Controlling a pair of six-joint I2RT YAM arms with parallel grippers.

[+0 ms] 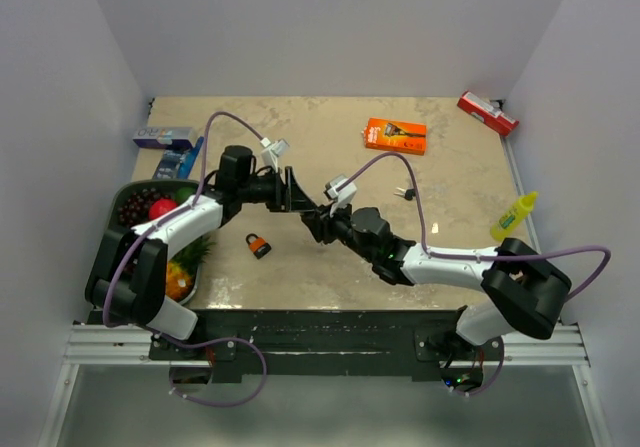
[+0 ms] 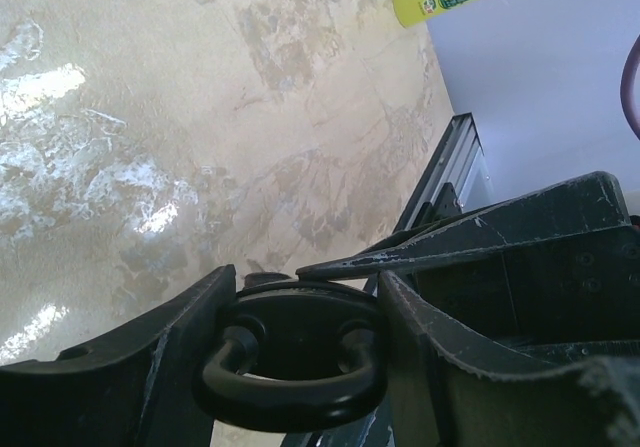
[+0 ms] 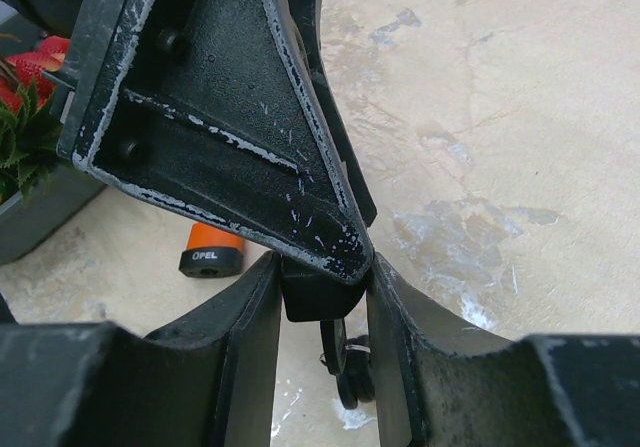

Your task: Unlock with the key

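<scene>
Not unlocked yet. Logging padlock as flat on table, free of both arms, with nothing visible in the keyhole. Shackle state too small to tell. Placing bulky black object up off the table, just beyond the padlock and a bit to its right in top view, pinched where the two arms meet. Reading this as a mid-air handover or regrip, so early-to-middle of task at a guess. Left to do, by judgement: get key in one end effector, bring it down to padlock, probably steady padlock with the other, insert, turn, pop shackle.

Marking left end effector as clamped on the black object's looped end, fingers touching it on both sides. Marking right end effector as clamped too, on the black object's body, small ring dangling beneath. Cannot tell which one carries the load.

Pose: left arm coming in from left of padlock, wrist passing beyond it and pointing right. Right arm stretched low from right of padlock, wrist aimed left and slightly away, tip to tip with the left. Both raised, neither over the padlock. In right wrist view, padlock left of the grip.

Also noting fruit tray left of padlock, orange box well beyond-right of padlock, yellow bottle well right of padlock.
</scene>
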